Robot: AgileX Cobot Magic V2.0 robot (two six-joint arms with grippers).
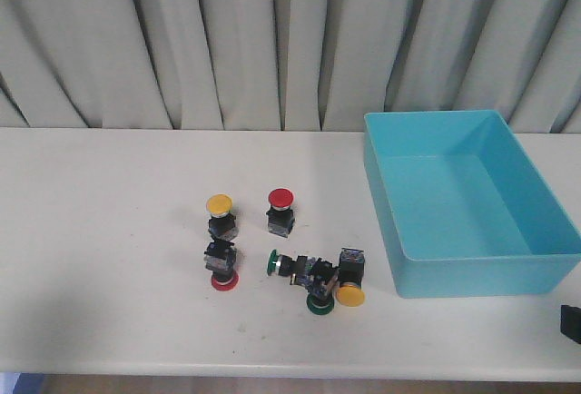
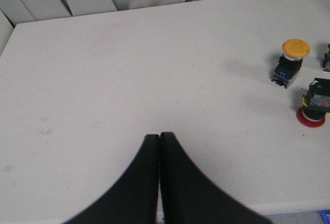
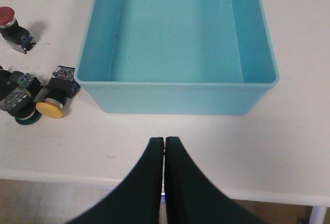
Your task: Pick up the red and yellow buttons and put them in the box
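Note:
Two yellow buttons stand out in the front view: one upright [image 1: 220,204] and one lying on its side [image 1: 349,295]. A red button stands upright [image 1: 280,199], and another red one is tipped cap-down [image 1: 224,280]. The turquoise box [image 1: 545,236] stands empty at the right. My left gripper [image 2: 159,137] is shut and empty over bare table left of the buttons. My right gripper [image 3: 164,141] is shut and empty near the table's front edge, in front of the box [image 3: 175,98]. Only a dark bit of the right arm [image 1: 571,322] shows in the front view.
Two green-capped switches [image 1: 273,262] [image 1: 319,304] lie tangled with the fallen yellow button. The left wrist view shows the upright yellow button [image 2: 295,48] and the tipped red one [image 2: 310,120]. A grey curtain [image 1: 272,40] hangs behind the white table [image 1: 109,231].

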